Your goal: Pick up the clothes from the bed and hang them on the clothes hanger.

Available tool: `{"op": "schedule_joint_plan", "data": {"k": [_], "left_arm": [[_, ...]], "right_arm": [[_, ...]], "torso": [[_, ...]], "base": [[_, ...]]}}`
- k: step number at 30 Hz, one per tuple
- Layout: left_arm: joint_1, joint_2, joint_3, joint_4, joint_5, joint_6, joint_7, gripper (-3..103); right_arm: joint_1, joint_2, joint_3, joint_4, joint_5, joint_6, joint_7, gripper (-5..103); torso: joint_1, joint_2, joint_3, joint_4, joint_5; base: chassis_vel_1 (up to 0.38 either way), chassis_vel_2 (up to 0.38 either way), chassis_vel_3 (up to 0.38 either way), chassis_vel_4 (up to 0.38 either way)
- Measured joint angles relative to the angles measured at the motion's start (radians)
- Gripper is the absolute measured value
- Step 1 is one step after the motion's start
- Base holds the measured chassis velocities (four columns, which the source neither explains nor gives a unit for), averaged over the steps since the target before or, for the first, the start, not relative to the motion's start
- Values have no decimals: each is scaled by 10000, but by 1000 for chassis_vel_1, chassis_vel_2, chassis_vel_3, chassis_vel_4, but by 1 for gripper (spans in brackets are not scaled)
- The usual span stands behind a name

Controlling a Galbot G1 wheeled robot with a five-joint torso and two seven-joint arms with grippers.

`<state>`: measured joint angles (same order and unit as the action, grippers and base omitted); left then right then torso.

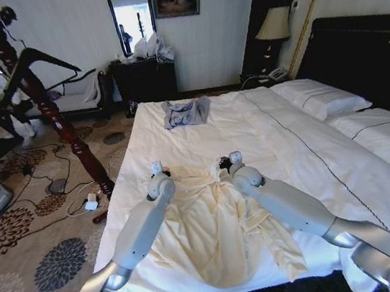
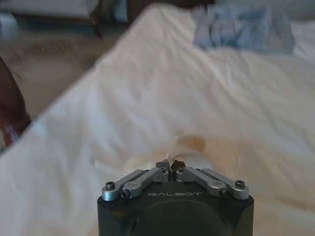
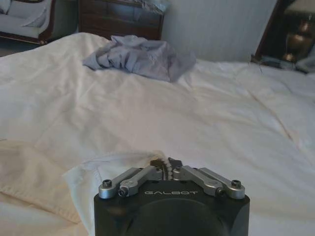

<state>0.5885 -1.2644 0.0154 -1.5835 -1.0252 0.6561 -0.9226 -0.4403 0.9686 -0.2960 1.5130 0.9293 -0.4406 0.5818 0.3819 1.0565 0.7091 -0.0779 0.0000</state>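
The clothes (image 1: 214,230) lie spread on the near part of the bed (image 1: 250,124). Left pincer (image 2: 171,164) and right pincer (image 3: 167,162) are each apparently clamped on its far edge.

Head view: you have a bright, evenly lit room. The white bed (image 1: 200,127) reflects strongly and loses sheet detail near the pillows. An unlit lamp (image 1: 274,24) stands in the far corner beside the dark headboard, which reads almost black. Straight lines bow outward toward the frame edges: wide-lens distortion. Shadows under the arms are soft and faint.

Left wrist view: you get heavy blur past the left gripper (image 2: 171,164); the blue-grey garment (image 2: 243,29) and carpet are smeared, colours washed warm.

Right wrist view: sharper, dimmer, slightly grey; background furniture out of focus.
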Motion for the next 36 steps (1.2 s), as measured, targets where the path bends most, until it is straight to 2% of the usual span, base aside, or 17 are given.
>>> {"op": "schedule_joint_plan", "data": {"k": [1, 3, 5, 6, 7, 11, 12, 15, 18, 19, 23, 24, 26, 27, 31, 32, 36], "left_arm": [[181, 305, -36, -508, -1000, 389, -324, 5], [336, 541, -57, -918, -1660, 608, -580, 11], [589, 903, -128, -1616, -2548, 748, -801, 15], [917, 1234, -333, -2315, -3333, 785, -860, 26], [1128, 1400, -500, -2657, -3781, 786, -871, 26], [1752, 1898, -1049, -3507, -4849, 790, -846, 37], [2063, 2155, -1397, -3936, -4980, 792, -624, 48], [2313, 2388, -1772, -4371, -4931, 793, -328, 54], [3152, 2963, -3148, -5724, -3841, 778, 787, 70], [3152, 2963, -3148, -5724, -3841, 778, 787, 70], [4642, 3523, -5069, -6818, -571, -187, 2514, 86], [4642, 3523, -5069, -6818, -571, -187, 2514, 86], [5552, 3484, -6308, -7165, 863, -1069, 3242, 96], [5552, 3484, -6308, -7165, 863, -1069, 3242, 96], [6688, 2967, -8004, -7489, 2635, -2735, 4485, 100], [6688, 2967, -8004, -7489, 2635, -2735, 4485, 100], [6820, 2710, -8552, -7330, 3211, -3469, 4908, 100]], "right_arm": [[-40, -22, 80, 227, 637, -333, 240, 14], [-77, -68, 169, 543, 1410, -800, 598, 19], [-174, -157, 382, 1208, 2945, -1895, 1740, 25], [-305, -287, 592, 1924, 4457, -2685, 2736, 30], [-376, -413, 659, 2288, 5014, -2868, 2995, 36], [-718, -949, 837, 3447, 5986, -3042, 3269, 46], [-894, -1232, 1008, 4046, 6103, -3056, 3334, 51], [-1009, -1461, 1260, 4526, 5852, -3037, 3280, 57], [-1104, -1876, 2226, 5376, 3982, -1927, 2134, 79], [-1104, -1876, 2226, 5376, 3982, -1927, 2134, 79], [-1248, -1896, 4115, 5633, 2925, -129, 638, 95], [-1248, -1896, 4115, 5633, 2925, -129, 638, 95], [-1913, -1866, 5444, 5562, 2106, 1278, -368, 98], [-1913, -1866, 5444, 5562, 2106, 1278, -368, 98], [-4374, -1340, 7912, 5859, 512, 2866, -1986, 100], [-4374, -1340, 7912, 5859, 512, 2866, -1986, 100], [-6047, -271, 9381, 5866, -1372, 4297, -3689, 100]], "torso": [[0, 0, 0, 2, 1], [1, 0, 1, 4, 0], [-1, 0, 0, 4, -1], [-3, 1, -1, 3, 1], [-3, 1, -1, 1, -1], [-3, 1, -1, 2, -3], [-2, 1, -1, 0, -2], [-3, 1, -2, -1, -1], [-3, 2, -3, -3, -1], [-3, 2, -3, -3, -1], [-2, 2, -2, 10, -1], [-2, 2, -2, 10, -1], [-2, 2, -2, 3, -4], [-2, 2, -2, 3, -4], [-3, 2, -1, -5, 7], [-3, 2, -1, -5, 7], [-3, 2, -1, 5, 0]], "base": [[0, 0, 0, 0], [0, 0, 0, 0], [0, 0, 0, 0], [0, 0, 0, 0], [0, 0, 0, 0], [0, 0, 0, 0], [0, 0, 0, 0], [0, 0, 0, 0], [0, 0, 0, 0], [0, 0, 0, 0], [0, 0, 0, 0], [0, 0, 0, 0], [0, 0, 0, 0], [0, 0, 0, 0], [0, 0, 0, 0], [0, 0, 0, 0], [0, 0, 0, 0]]}}
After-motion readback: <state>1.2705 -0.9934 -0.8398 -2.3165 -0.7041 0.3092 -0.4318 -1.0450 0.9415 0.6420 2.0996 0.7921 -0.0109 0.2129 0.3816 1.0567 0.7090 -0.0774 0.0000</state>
